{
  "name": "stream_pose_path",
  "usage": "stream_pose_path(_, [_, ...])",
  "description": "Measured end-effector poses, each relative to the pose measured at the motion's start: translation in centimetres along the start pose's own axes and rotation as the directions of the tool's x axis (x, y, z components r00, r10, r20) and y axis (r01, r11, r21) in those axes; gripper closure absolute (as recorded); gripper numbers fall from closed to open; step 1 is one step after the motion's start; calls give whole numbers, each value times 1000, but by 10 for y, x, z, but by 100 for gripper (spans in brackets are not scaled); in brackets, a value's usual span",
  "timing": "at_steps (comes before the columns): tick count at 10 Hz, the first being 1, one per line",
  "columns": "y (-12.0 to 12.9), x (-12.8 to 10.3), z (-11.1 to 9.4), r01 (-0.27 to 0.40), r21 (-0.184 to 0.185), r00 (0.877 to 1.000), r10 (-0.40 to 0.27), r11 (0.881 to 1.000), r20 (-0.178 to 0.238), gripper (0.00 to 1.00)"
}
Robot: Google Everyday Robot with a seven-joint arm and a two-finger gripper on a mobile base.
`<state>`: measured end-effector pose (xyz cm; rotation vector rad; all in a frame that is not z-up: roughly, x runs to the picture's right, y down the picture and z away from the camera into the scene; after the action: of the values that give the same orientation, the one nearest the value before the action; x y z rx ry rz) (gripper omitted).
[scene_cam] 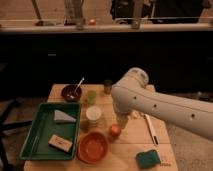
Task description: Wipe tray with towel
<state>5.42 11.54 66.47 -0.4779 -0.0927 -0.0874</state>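
The white arm reaches in from the right of the frame and bends down over the middle of the wooden surface [131, 148]. Its gripper [122, 121] hangs high above the table; I cannot tell whether it is open or closed, or if it holds something. The green tray [41, 131] lies at the lower left. In the tray, the pale towel [64, 116] rests in the upper part and 1 tan block [60, 143] in the lower part. The orange bowl [93, 147] sits just right of the tray. A teal sponge [148, 158] lies at the lower right.
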Motion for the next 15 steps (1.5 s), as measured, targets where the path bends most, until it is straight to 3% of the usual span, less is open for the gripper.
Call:
stream_pose_path(2, [-3, -22, 5, 23, -5, 1000, -23, 1000, 5, 20])
stream_pose_path(7, [-3, -20, 6, 22, -8, 1000, -22, 1000, 2, 20])
stream_pose_path(10, [0, -24, 6, 34, 2, 999, -34, 999, 24, 20])
stream_pose_path(13, [-1, -67, 8, 86, 19, 996, -87, 996, 35, 20])
stream_pose_path(15, [-6, -117, 12, 125, 38, 992, -126, 991, 26, 20])
